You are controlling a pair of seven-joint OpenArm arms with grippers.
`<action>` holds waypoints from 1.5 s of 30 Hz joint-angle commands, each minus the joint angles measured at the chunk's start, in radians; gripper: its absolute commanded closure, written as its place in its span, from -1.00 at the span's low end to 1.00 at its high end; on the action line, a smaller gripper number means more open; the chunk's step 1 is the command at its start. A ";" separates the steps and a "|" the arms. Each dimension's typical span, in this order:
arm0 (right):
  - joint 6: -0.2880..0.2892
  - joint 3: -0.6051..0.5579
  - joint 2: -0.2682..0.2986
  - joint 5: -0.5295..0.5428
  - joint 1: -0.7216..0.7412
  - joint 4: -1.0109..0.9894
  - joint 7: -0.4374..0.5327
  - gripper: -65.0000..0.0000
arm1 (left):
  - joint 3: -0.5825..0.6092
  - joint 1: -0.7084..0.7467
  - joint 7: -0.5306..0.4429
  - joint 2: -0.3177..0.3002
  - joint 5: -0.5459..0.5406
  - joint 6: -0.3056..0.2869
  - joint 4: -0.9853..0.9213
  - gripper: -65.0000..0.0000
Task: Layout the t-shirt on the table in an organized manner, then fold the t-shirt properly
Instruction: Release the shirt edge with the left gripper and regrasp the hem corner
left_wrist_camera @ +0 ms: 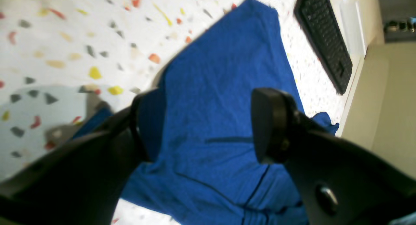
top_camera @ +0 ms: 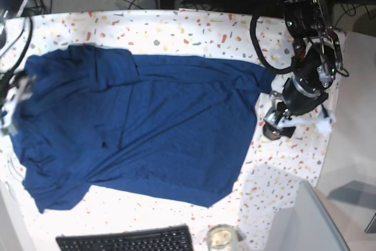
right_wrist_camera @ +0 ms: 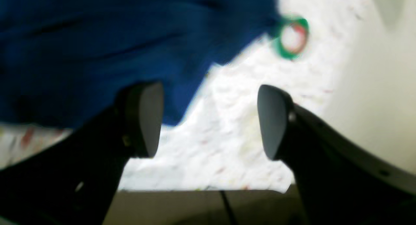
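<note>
Navy cloth covers most of the surface (top_camera: pixel 194 30): the t-shirt (top_camera: pixel 153 127) lies spread out flat in the base view, running from the surface's left edge to near its right end. Its left part is bunched, with a fold line running down roughly a third of the way in; the rest lies mostly smooth with light creases. One lower corner reaches toward the keyboard (top_camera: pixel 124 240) at the near edge, not touching it.

Left gripper (left_wrist_camera: pixel 201 124): jaws apart, nothing clamped between them. In its wrist view the shirt fills the gap between the fingers, seams visible below, speckled surface off to the side. In the base view this arm sits at the shirt's right edge, gripper (top_camera: pixel 279 123) just beside the hem, over bare surface. Contact with the cloth: cannot tell.

Right gripper (right_wrist_camera: pixel 208 124): jaws apart, empty. Its wrist view is blurred; the shirt (right_wrist_camera: pixel 97 49) sits above and behind one finger, with white surface showing between the pads. A small green ring (right_wrist_camera: pixel 291 38) with a red and white inside lies just beside the shirt's edge, too blurred to identify. In the base view this gripper is barely visible at the far left edge, by the bunched end of the shirt.

A glass jar (top_camera: pixel 221 237) stands near the keyboard's right end, clear of the shirt. Cables and gear sit beyond the far edge.
</note>
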 commanded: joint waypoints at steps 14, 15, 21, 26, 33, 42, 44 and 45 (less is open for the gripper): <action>0.007 -0.258 -0.143 -0.002 -0.266 0.160 0.208 0.03 | -0.021 0.161 -0.014 -0.075 -0.008 -0.010 -0.043 1.00; 0.007 -0.271 -0.146 -0.002 -0.273 0.160 0.213 0.08 | -0.018 0.172 -0.014 -0.078 -0.008 -0.010 -0.044 1.00; 0.007 -0.291 -0.165 -0.002 -0.280 0.154 0.217 0.18 | -0.030 0.226 -0.028 -0.074 -0.008 -0.010 -0.049 1.00; 0.007 -0.291 -0.162 -0.005 -0.279 0.154 0.217 0.00 | -0.020 0.239 -0.097 -0.070 -0.011 -0.010 -0.099 0.69; 0.007 -0.291 -0.160 -0.005 -0.280 0.154 0.217 -0.03 | -0.029 0.229 -0.106 -0.034 -0.016 -0.011 -0.170 -0.11; 0.007 -0.291 -0.146 -0.005 -0.280 0.152 0.216 -0.02 | -0.030 0.175 -0.108 0.017 -0.014 -0.082 -0.179 -0.10; 0.007 -0.291 -0.146 -0.005 -0.280 0.152 0.216 -0.02 | -0.030 0.166 -0.108 0.022 -0.011 -0.082 -0.181 -0.10; 0.007 -0.291 -0.146 -0.005 -0.280 0.152 0.216 -0.02 | -0.029 0.164 -0.108 0.022 -0.013 -0.082 -0.181 -0.10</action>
